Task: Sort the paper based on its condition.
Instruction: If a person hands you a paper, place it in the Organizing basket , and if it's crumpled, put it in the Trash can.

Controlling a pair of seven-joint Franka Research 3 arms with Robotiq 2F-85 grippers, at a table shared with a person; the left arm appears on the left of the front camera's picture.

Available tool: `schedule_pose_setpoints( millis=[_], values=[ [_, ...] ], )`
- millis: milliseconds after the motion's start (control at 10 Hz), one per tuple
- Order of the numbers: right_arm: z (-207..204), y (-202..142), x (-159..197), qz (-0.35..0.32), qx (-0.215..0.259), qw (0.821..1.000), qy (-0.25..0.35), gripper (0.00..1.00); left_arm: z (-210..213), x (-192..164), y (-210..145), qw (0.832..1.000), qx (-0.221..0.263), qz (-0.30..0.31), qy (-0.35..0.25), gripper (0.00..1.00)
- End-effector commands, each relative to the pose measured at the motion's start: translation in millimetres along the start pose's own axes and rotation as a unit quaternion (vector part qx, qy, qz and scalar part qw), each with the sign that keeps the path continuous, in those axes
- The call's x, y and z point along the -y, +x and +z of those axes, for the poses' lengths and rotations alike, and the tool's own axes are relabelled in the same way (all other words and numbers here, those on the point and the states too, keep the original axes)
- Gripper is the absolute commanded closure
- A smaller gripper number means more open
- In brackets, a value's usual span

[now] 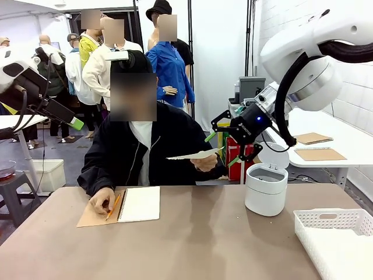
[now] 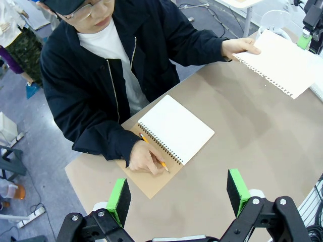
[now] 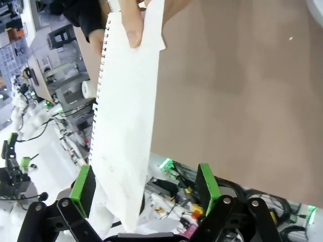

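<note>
We are at the handover: our right end effector [image 1: 222, 149], fingers apart, brackets the offered paper [image 1: 194, 154]; next we close gently.

One sheet of paper [image 3: 126, 116], white and plain, with a row of torn spiral holes along one long edge. It looks flat and uncrumpled. A person's hand [image 3: 132, 27] pinches one short end and holds it roughly level in the air above the table's [image 3: 242, 101] far edge. Its free end reaches between the right gripper's [image 3: 144, 184] spread pads [image 3: 83, 184], close beside one; whether they touch cannot be told.
</note>
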State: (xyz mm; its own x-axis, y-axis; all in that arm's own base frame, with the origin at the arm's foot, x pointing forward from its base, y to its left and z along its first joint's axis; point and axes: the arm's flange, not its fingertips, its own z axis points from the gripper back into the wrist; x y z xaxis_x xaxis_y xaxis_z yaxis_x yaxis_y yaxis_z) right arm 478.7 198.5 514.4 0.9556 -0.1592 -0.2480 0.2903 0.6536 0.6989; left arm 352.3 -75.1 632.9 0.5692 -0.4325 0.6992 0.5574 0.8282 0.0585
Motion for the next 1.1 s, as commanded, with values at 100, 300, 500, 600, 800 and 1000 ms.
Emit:
schedule_pose_setpoints(
  millis=[100, 300, 500, 600, 800, 1000],
  values=[
    [-28, 1, -3, -0.043, -0.007, 0.998, 0.045, 0.0, 1, -1, 0, 1.0, 0.003, 0.0, 0.002, 0.0],
    [-36, 0, -4, -0.055, -0.021, 0.997, 0.046, 0.0, 1, -1, 0, 1.0, 0.003, 0.0, 0.002, 0.0],
    [-41, 5, 0, -0.066, -0.018, 0.997, 0.044, 0.0, 1, -1, 0, 1.0, 0.003, 0.0, 0.002, 0.0],
    [-44, 8, 1, -0.06, -0.014, 0.997, 0.048, 0.0, 1, -1, 0, 1.0, 0.003, 0.0, 0.002, 0.0],
    [-37, 5, 0, -0.047, -0.024, 0.998, 0.037, 0.0, 1, -1, 0, 1.0, 0.003, 0.0, 0.002, 0.0],
    [-38, 7, 1, -0.045, -0.02, 0.998, 0.037, 0.0, 1, -1, 0, 1.0, 0.003, 0.0, 0.002, 0.0]
  ],
)
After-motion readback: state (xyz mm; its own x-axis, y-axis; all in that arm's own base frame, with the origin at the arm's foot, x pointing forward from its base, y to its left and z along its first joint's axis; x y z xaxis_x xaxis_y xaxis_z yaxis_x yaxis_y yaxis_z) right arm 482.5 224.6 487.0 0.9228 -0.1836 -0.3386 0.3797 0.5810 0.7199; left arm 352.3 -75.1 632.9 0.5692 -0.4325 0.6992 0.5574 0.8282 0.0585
